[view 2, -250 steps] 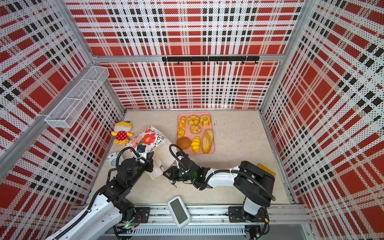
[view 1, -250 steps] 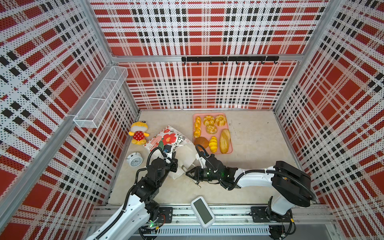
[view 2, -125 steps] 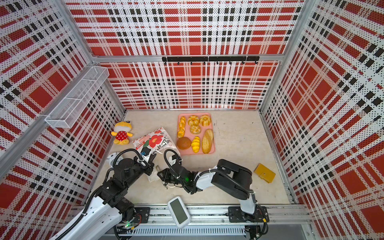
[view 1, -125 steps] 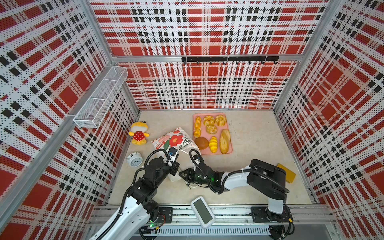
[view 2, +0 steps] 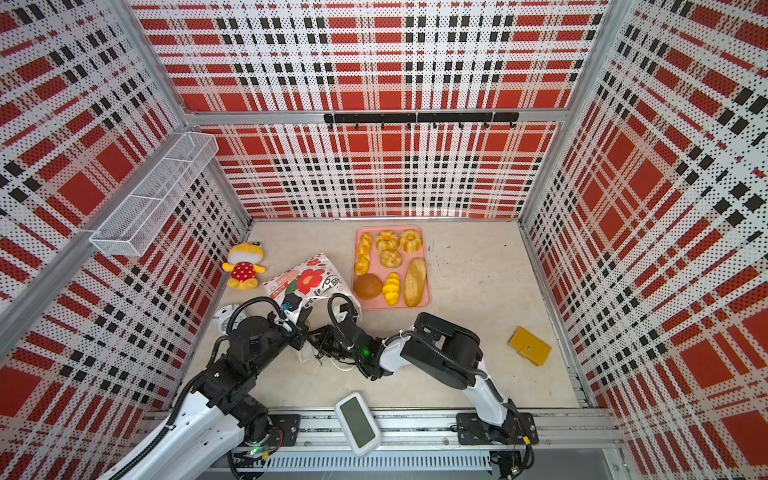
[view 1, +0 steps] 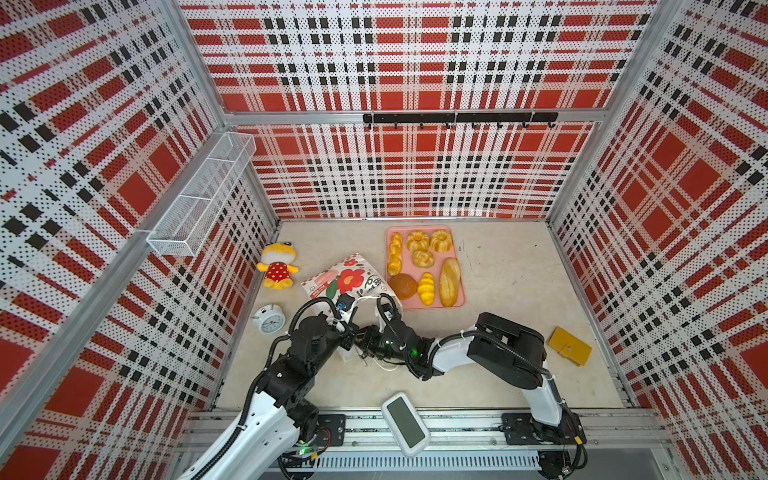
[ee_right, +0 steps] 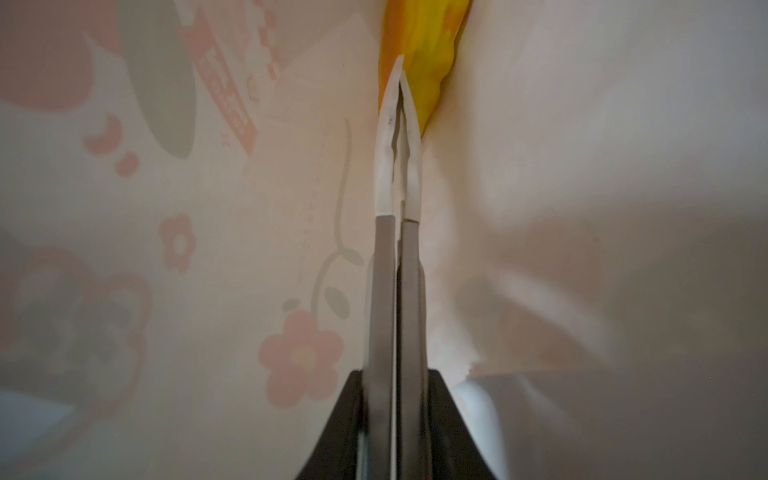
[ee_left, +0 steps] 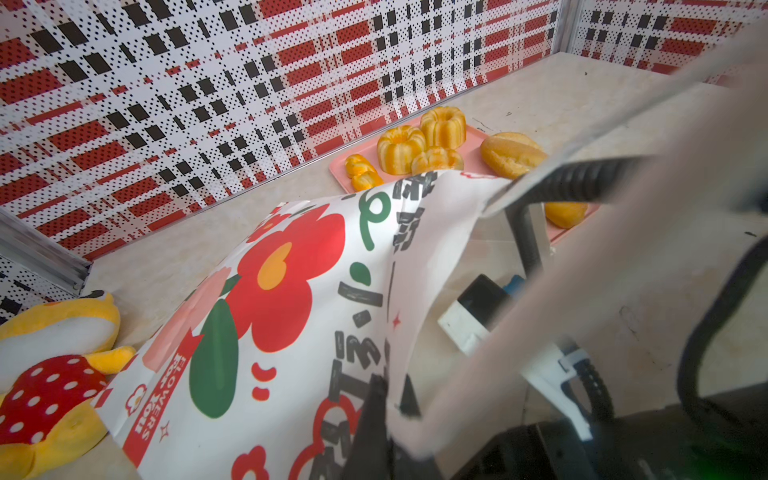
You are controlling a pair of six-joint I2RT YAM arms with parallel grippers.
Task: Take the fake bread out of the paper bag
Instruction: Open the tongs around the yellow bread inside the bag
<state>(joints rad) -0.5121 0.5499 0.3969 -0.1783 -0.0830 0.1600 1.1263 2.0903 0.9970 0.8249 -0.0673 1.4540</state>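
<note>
The white paper bag [view 1: 349, 278] [view 2: 307, 278] lies on its side, red flower face up. My left gripper [ee_left: 390, 399] is shut on the rim at the bag's mouth. My right gripper [ee_right: 401, 66] is pushed inside the bag, hidden in both top views, with its white fingertips together. A glossy yellow fake bread [ee_right: 428, 50] sits deep in the bag just past those tips, between the paper walls. Several more fake breads lie on the pink tray [view 1: 415, 306], among them a long loaf [view 1: 450, 281] and a brown bun [view 1: 402, 286].
A yellow plush toy [view 1: 276, 270] and a white alarm clock [view 1: 269, 319] sit left of the bag. A yellow wallet [view 1: 569, 345] lies at the right. A white device [view 1: 405, 419] rests on the front rail. A wire basket [view 1: 203, 195] hangs on the left wall.
My right arm has swung left and its gripper has gone from the bag's mouth into the bag. The bag still lies just left of the tray. The left gripper keeps its hold.
</note>
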